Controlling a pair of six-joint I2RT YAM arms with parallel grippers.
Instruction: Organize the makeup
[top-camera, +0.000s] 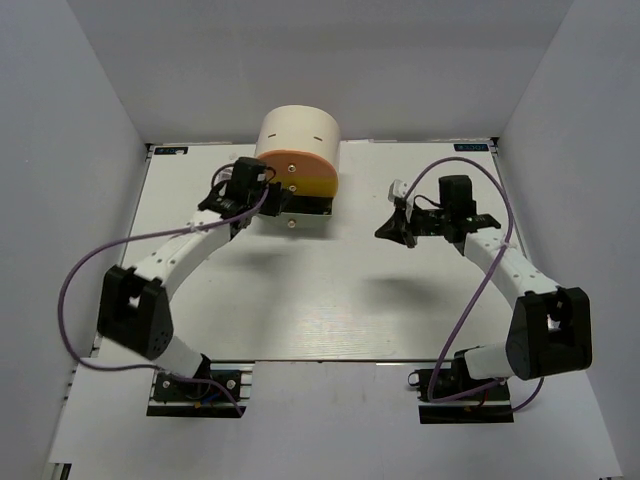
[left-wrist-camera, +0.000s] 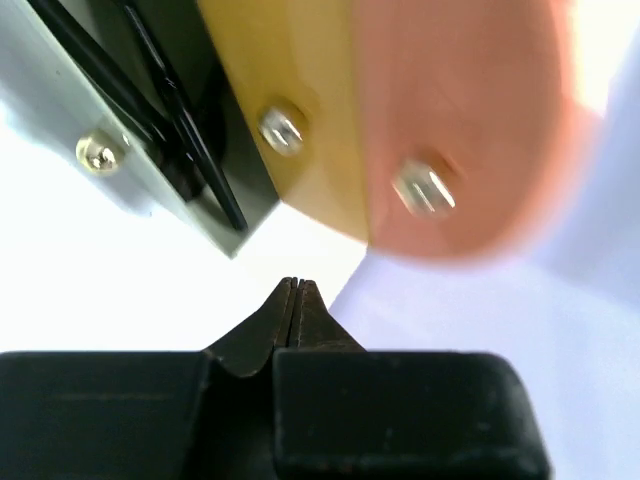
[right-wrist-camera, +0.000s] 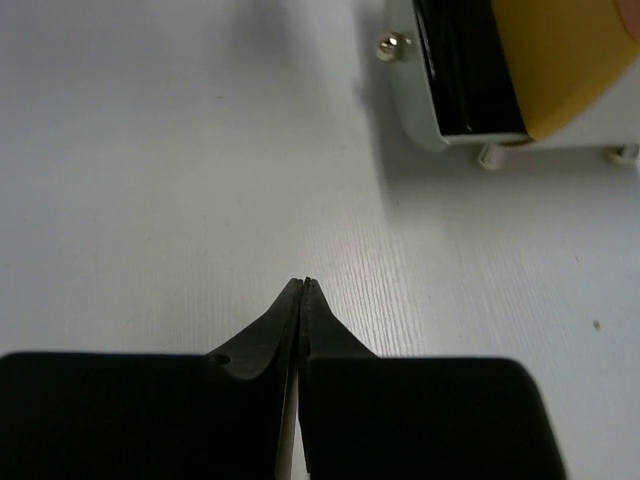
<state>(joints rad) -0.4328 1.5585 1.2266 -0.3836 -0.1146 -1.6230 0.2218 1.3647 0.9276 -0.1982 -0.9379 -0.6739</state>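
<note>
Black left hand (left-wrist-camera: 298, 290): closed on nothing, as I read it, tips just short of the bottom drawer (left-wrist-camera: 50, 90) of the cream box (top-camera: 297, 130). Inside it are what I take for thin black brushes (left-wrist-camera: 175, 110), long axes along the drawer front, nearest this hand. Above sit the yellow drawer (left-wrist-camera: 290, 80) and orange drawer (left-wrist-camera: 460, 100). Right hand (right-wrist-camera: 305, 290): closed, empty, over the desk (right-wrist-camera: 150, 150), well apart.

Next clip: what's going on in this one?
Neither arm holds anything. The left pincer is shut, right in front of the round cream box, close to its yellow drawer and orange drawer. The bottom drawer is pulled out, with thin black brush handles inside. The right pincer, also shut, hovers over the table to the box's right.
</note>
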